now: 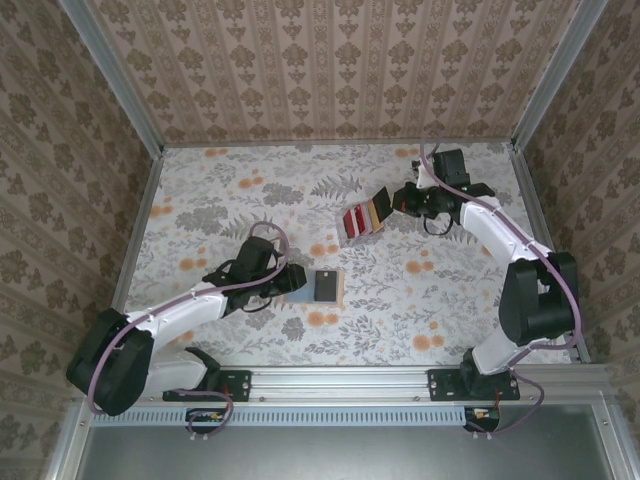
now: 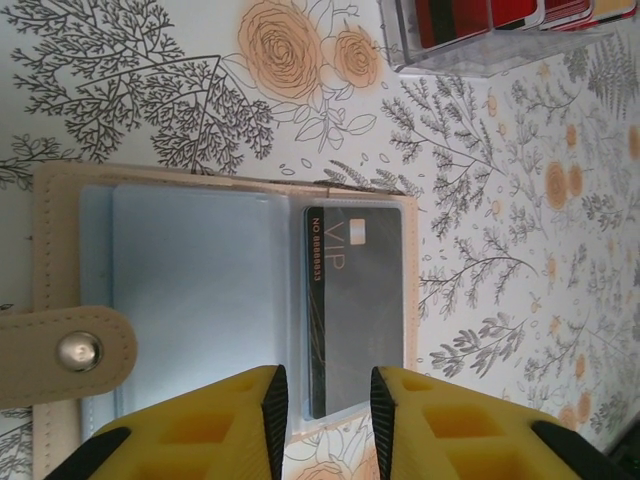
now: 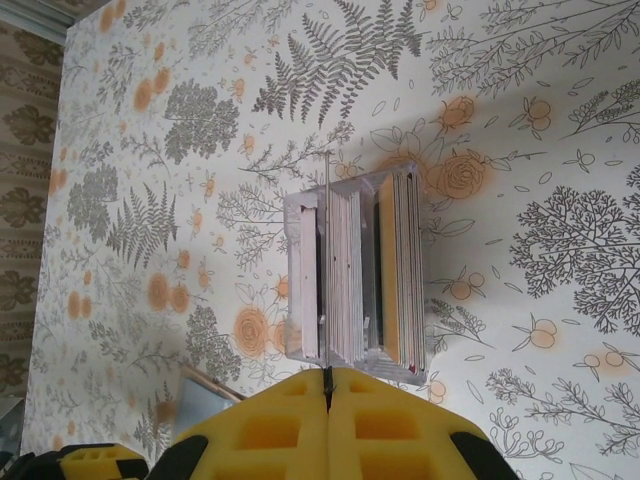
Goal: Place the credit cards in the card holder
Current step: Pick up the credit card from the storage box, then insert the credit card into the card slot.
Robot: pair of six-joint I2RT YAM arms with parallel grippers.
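honestly, left gripper hangs parted, empty, over the open card holder, a black card already in its sleeve. farther out, right gripper is pinched shut on a single card by the rack of cards; gripped so thinly it could twist and jam at the sleeve mouth. floral tabletop, patterned wallpaper around.

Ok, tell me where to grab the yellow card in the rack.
Take the yellow card by its exposed upper edge, coming straight down from above, jaws across its two faces. It stands on edge in the clear rack, packed among other cards, so the faces are covered lower down; the gap beside it probably leaves room for one jaw.
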